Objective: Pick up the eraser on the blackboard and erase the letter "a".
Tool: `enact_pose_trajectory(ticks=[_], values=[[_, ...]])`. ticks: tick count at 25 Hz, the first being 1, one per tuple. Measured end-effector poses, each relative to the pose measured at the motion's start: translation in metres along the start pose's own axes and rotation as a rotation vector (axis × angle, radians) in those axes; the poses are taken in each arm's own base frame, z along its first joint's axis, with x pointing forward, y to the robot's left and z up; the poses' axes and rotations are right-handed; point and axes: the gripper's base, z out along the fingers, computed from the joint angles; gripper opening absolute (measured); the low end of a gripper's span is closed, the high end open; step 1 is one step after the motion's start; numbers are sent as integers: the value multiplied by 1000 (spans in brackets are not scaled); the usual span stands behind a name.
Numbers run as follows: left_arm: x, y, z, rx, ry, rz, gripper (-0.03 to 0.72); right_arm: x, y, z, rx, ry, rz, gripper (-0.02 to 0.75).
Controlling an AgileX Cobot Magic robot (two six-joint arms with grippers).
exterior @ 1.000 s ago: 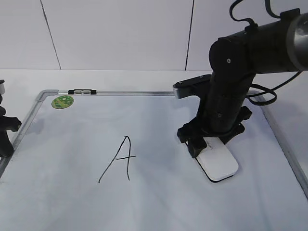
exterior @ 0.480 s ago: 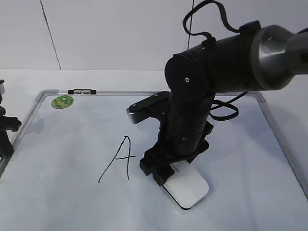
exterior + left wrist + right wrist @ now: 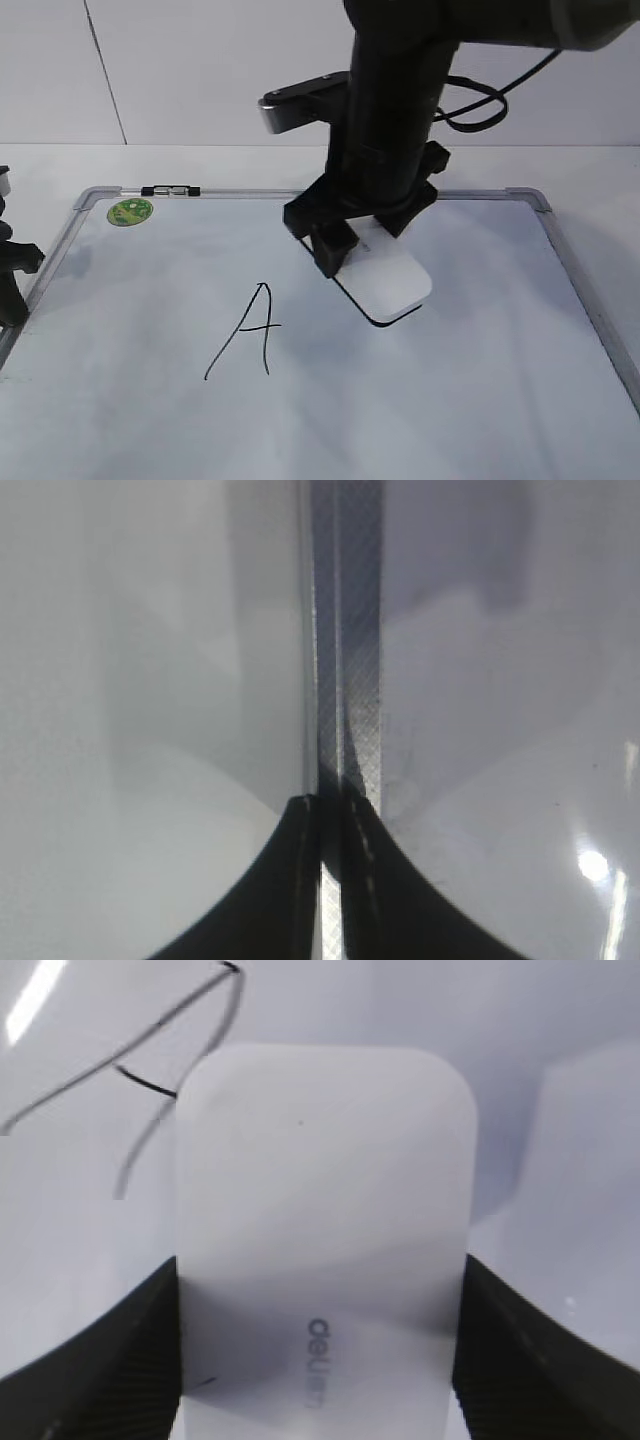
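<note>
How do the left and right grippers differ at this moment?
The right gripper is shut on the eraser, above the blackboard; the left gripper holds nothing, its jaws closed together. The right sits mid-board, near the letter; the left sits over the board's grey frame. Both are black.

Bare blackboard (image 3: 480,400) lies open right of the capital "A" (image 3: 247,330); a marker (image 3: 171,190) sits on the far frame.
</note>
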Motion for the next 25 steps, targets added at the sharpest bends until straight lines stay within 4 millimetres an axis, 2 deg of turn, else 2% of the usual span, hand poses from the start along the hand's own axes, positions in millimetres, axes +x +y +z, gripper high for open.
enact_pose_trajectory(ticks=[4, 8, 12, 18, 25], values=[[0, 0, 0, 0, 0, 0, 17, 9, -41, 8, 20, 45, 99, 556], [0, 0, 0, 0, 0, 0, 17, 29, -77, 11, 42, 86, 202, 556], [0, 0, 0, -1, 0, 1, 17, 54, -94, 11, 69, 102, 288, 556], [0, 0, 0, -1, 0, 1, 17, 93, -109, 29, 104, 132, 411, 556], [0, 0, 0, -1, 0, 1, 17, 117, -144, 40, 120, 122, 530, 556]])
